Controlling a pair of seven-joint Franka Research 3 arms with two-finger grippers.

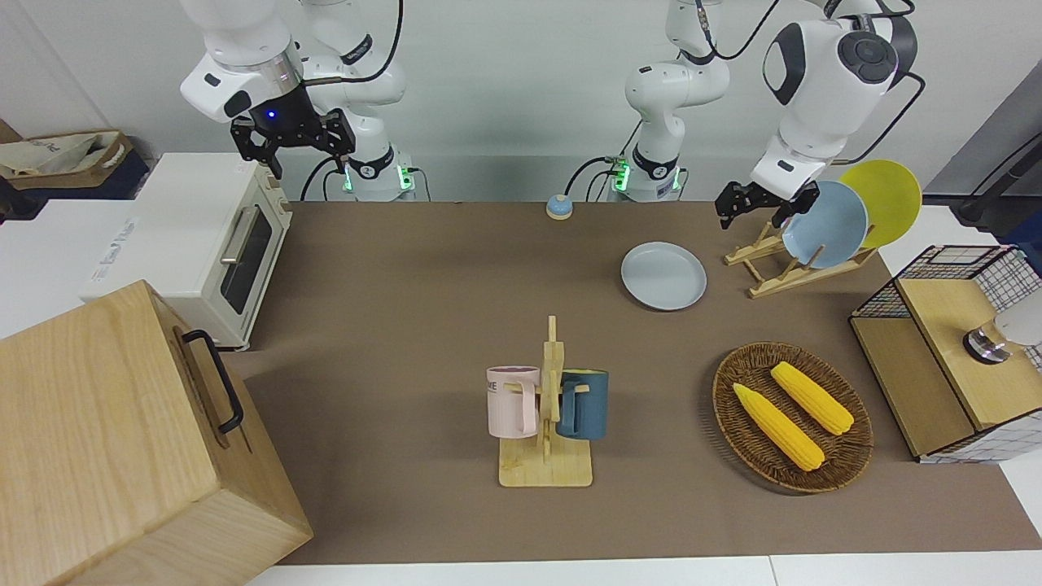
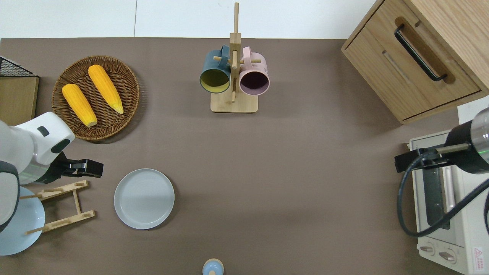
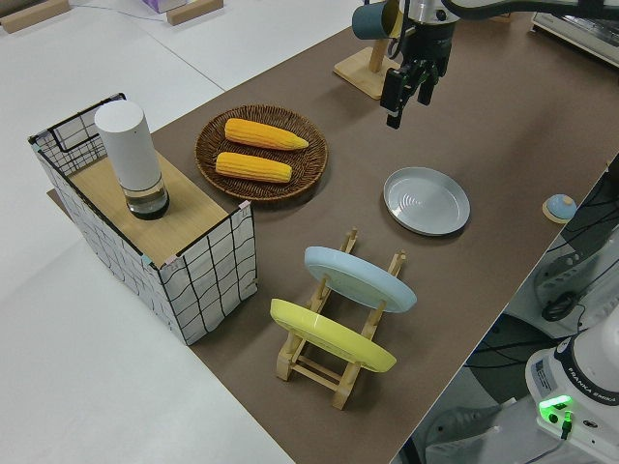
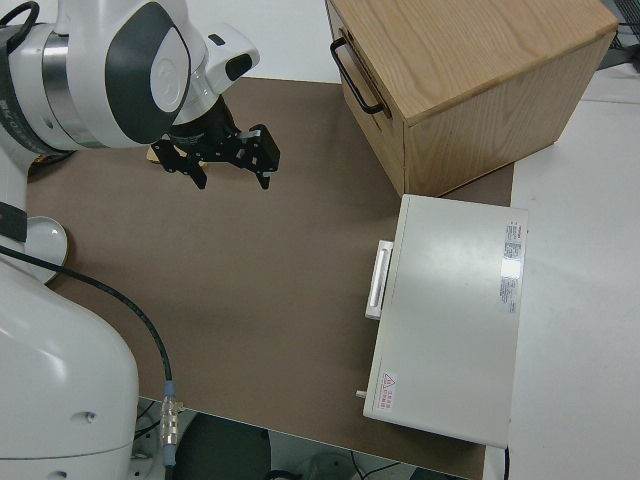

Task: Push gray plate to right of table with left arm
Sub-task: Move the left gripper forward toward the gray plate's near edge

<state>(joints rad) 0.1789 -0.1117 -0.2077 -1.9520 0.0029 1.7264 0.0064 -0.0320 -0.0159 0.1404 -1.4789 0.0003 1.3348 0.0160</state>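
The gray plate (image 1: 663, 275) lies flat on the brown table (image 1: 407, 285), beside the wooden plate rack; it also shows in the overhead view (image 2: 144, 198) and the left side view (image 3: 427, 200). My left gripper (image 2: 95, 169) is up in the air over the table at the rack's farther end, between the corn basket and the rack. It is apart from the plate, toward the left arm's end of the table. It is open and empty in the left side view (image 3: 407, 99) and also shows in the front view (image 1: 753, 209). My right arm is parked, its gripper (image 4: 228, 170) open.
A wooden rack (image 2: 43, 195) holds an upright sky-blue plate (image 1: 824, 224) and a yellow plate (image 1: 883, 199). A wicker basket (image 2: 130, 95) holds two corn cobs. A mug tree (image 2: 233, 76), a wooden drawer cabinet (image 2: 416, 57), a toaster oven (image 1: 212, 244) and a wire crate (image 1: 961, 342) stand around.
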